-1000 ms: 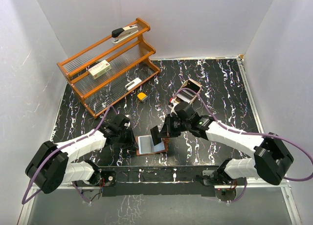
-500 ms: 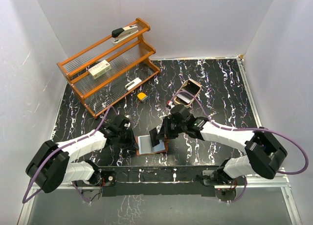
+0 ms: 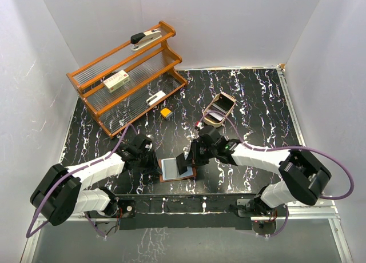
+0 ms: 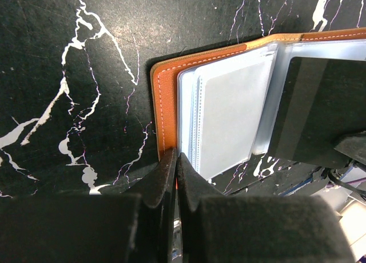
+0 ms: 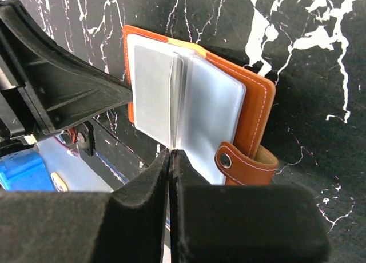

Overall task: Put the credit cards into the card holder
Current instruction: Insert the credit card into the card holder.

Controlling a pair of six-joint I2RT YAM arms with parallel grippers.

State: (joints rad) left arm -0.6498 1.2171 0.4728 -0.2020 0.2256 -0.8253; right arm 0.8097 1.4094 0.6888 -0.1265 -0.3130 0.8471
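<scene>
Right gripper [image 5: 170,153], jaws clenched, pinches a black card at the clear sleeves inside the card holder [image 5: 258,103]. The holder lies open on the black marbled table [image 3: 257,91], between the two arms near their bases. Left gripper [image 4: 175,158], also clenched, clamps the opposite lower edge of the orange-brown cover. Over the last second the right arm has swung down and leftward, and the black card has come down to the holder's sleeves. This suggests the holder is now spread and steadied for loading. Pale credit cards [image 3: 213,115] appear to lie in the tan oval tray [image 3: 231,100], well apart behind the holder.
</scene>
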